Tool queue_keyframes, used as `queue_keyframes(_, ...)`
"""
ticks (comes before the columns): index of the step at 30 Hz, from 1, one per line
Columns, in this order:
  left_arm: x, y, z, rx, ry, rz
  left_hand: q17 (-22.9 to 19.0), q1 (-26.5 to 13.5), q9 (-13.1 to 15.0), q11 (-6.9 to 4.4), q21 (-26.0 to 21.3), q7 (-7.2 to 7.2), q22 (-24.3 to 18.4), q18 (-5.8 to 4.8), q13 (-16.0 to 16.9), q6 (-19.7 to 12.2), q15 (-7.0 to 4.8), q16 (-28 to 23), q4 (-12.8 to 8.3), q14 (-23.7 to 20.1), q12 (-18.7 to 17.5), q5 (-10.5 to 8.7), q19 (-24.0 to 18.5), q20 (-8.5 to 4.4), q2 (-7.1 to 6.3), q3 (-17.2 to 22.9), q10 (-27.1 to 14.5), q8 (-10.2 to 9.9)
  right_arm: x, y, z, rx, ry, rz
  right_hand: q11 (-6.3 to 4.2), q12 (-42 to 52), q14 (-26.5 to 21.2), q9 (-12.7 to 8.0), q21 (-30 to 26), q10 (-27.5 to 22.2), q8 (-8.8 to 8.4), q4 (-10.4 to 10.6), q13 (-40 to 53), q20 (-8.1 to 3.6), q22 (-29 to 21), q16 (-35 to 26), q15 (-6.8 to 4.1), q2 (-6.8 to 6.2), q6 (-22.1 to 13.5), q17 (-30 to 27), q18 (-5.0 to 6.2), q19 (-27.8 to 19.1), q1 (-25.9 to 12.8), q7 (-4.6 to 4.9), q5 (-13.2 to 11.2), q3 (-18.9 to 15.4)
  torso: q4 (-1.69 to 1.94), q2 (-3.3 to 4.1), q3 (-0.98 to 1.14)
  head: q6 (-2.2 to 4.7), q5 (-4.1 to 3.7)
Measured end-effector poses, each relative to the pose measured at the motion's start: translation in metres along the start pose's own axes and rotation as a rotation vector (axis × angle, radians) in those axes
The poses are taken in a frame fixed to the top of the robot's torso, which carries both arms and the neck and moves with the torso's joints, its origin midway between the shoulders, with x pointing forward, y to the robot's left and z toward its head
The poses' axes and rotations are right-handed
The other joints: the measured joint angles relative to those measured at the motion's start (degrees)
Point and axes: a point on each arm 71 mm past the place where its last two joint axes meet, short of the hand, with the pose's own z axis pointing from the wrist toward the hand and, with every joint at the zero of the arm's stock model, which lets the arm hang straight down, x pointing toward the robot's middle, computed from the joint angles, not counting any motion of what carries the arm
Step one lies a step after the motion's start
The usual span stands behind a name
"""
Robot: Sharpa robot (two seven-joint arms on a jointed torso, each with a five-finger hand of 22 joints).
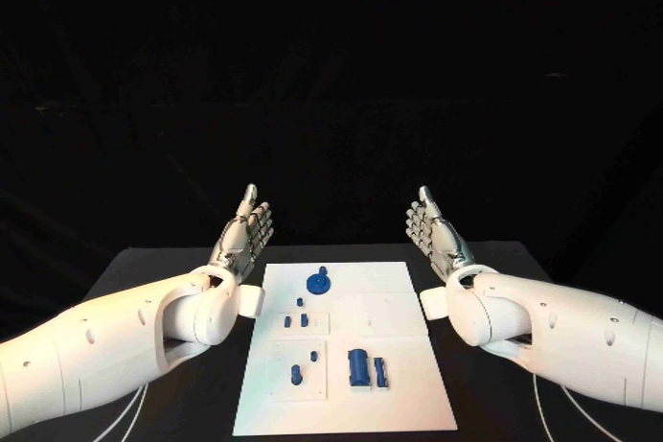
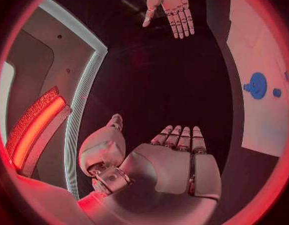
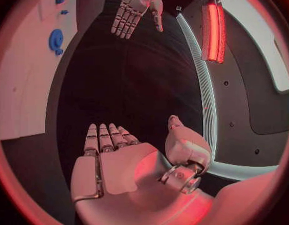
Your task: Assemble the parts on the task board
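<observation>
The white task board (image 1: 400,384) lies in the middle of the black table. On it sit a round blue part (image 1: 319,284) at the far end, small blue pegs (image 1: 296,320) further in, and a bigger blue block (image 1: 358,367) with a slim piece (image 1: 380,371) beside it near the front. My left hand (image 1: 246,233) is raised left of the board's far end, flat, fingers straight, holding nothing. My right hand (image 1: 435,233) mirrors it on the right side, also flat and empty. The left wrist view has my left hand (image 2: 176,160), my right hand (image 2: 172,7) across and the round part (image 2: 257,85).
The black table (image 1: 166,269) runs out on both sides of the board, and both white forearms lie over its left and right margins. In the right wrist view I see my right hand (image 3: 113,160), my left hand (image 3: 135,7) opposite and the round blue part (image 3: 56,40).
</observation>
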Motion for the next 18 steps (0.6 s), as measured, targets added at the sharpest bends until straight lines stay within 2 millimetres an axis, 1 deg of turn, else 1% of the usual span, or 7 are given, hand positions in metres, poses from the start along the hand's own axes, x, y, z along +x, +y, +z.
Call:
queue_keyframes(2,0.009,0.001,-0.005,-0.001,-0.016,0.003,-0.15,-3.09,-0.20,-0.25,-0.01,-0.29,-0.13,0.00,-0.03,-0.35,-0.04,-0.23,-0.11,-0.54,0.00,0.00,-0.32,-0.31,0.13,-0.17,-0.45,-0.32,0.007,0.003,-0.006,-0.005,-0.014,0.026,-0.17,0.00,-0.68,-0.36,0.00,-0.65,-0.33,0.07,-0.19,-0.26,-0.39,-0.08,-0.14,0.15,-0.49,-0.38,0.00,-0.60,-2.01,-0.32,-0.11,-0.39,0.13,-0.05,0.15,0.51,-0.02)
queue_keyframes(4,0.017,0.002,-0.010,0.000,-0.039,0.010,-0.32,-5.77,-0.42,-0.17,-0.01,-0.14,-0.21,0.01,-0.07,-0.74,-0.26,-0.23,-0.22,-0.76,-0.13,0.00,-0.73,-0.30,0.26,-0.53,-0.92,-0.32,0.013,0.006,-0.012,-0.010,-0.035,0.049,-0.21,-0.23,-1.27,-0.67,-0.22,-1.29,-0.33,-0.09,-0.33,-0.42,-0.70,-0.08,-0.11,0.25,-0.95,-0.70,0.01,-1.19,-3.65,-0.24,-0.22,-0.56,0.22,-0.09,0.28,0.88,-0.02)
queue_keyframes(7,0.024,0.002,-0.015,0.003,-0.077,0.023,-0.44,-8.24,-0.59,-0.28,-0.01,-0.41,-0.27,0.01,-0.10,-1.03,-0.22,-0.47,-0.34,-1.13,-0.27,0.00,-1.03,-0.60,0.36,-0.71,-1.44,-0.66,0.017,0.009,-0.018,-0.013,-0.066,0.069,-0.36,-0.22,-2.04,-1.02,-0.22,-2.10,-0.41,-0.02,-0.50,-0.51,-1.07,-0.30,-0.24,0.43,-1.63,-1.04,-0.11,-1.94,-5.67,-0.54,-0.22,-1.01,0.29,-0.14,0.40,1.09,-0.02)
queue_keyframes(8,0.026,0.002,-0.017,0.004,-0.087,0.027,-0.46,-8.77,-0.62,-0.28,-0.01,-0.33,-0.27,0.00,-0.11,-1.11,-0.34,-0.47,-0.34,-1.25,-0.27,0.00,-1.03,-0.60,0.37,-0.71,-1.44,-0.66,0.017,0.009,-0.019,-0.013,-0.074,0.073,-0.45,-0.22,-2.44,-1.14,-0.22,-2.56,-0.55,-0.08,-0.55,-0.63,-1.19,-0.30,-0.24,0.46,-2.08,-1.18,-0.65,-2.41,-6.91,-0.57,-0.22,-1.35,0.31,-0.14,0.40,1.12,-0.03)
queue_keyframes(9,0.027,0.002,-0.019,0.005,-0.101,0.033,-0.48,-9.20,-0.64,-0.39,-0.01,-0.34,-0.28,0.00,-0.12,-1.36,-0.34,-0.47,-0.34,-1.25,-0.27,0.00,-1.15,-0.72,0.41,-0.71,-1.56,-0.66,0.018,0.010,-0.020,-0.013,-0.085,0.076,-0.46,-0.22,-2.50,-1.19,-0.22,-2.56,-0.55,-0.09,-0.57,-0.63,-1.26,-0.30,-0.33,0.53,-2.21,-1.23,-0.87,-2.41,-7.09,-0.60,-0.22,-1.35,0.32,-0.15,0.43,1.13,-0.03)
queue_keyframes(11,0.029,0.002,-0.021,0.007,-0.121,0.042,-0.53,-11.41,-0.73,-0.47,-0.01,-0.62,-0.35,0.01,-0.14,-1.66,-0.35,-0.67,-0.42,-1.85,-0.27,-0.20,-1.77,-0.73,0.50,-1.12,-2.24,-0.67,0.017,0.010,-0.021,-0.013,-0.101,0.077,-0.45,-0.22,-2.50,-1.24,-0.22,-2.56,-0.55,-0.09,-0.62,-0.63,-1.33,-0.30,-0.33,0.53,-2.21,-1.31,-0.87,-2.41,-7.09,-0.60,-0.22,-1.35,0.32,-0.15,0.43,1.15,-0.03)
queue_keyframes(18,0.028,0.000,-0.023,0.015,-0.175,0.067,-0.61,-11.54,-0.81,-0.46,-0.01,-0.62,-0.41,0.02,-0.17,-1.66,-0.35,-0.67,-0.42,-1.85,-0.27,-0.20,-1.84,-0.80,0.51,-1.11,-2.25,-0.66,0.015,0.010,-0.021,-0.014,-0.137,0.077,-0.45,-0.22,-2.50,-1.29,-0.22,-2.56,-0.55,-0.09,-0.66,-0.63,-1.39,-0.30,-0.33,0.54,-2.22,-1.36,-0.87,-2.41,-7.24,-0.60,-0.22,-1.35,0.35,-0.16,0.47,1.16,-0.03)
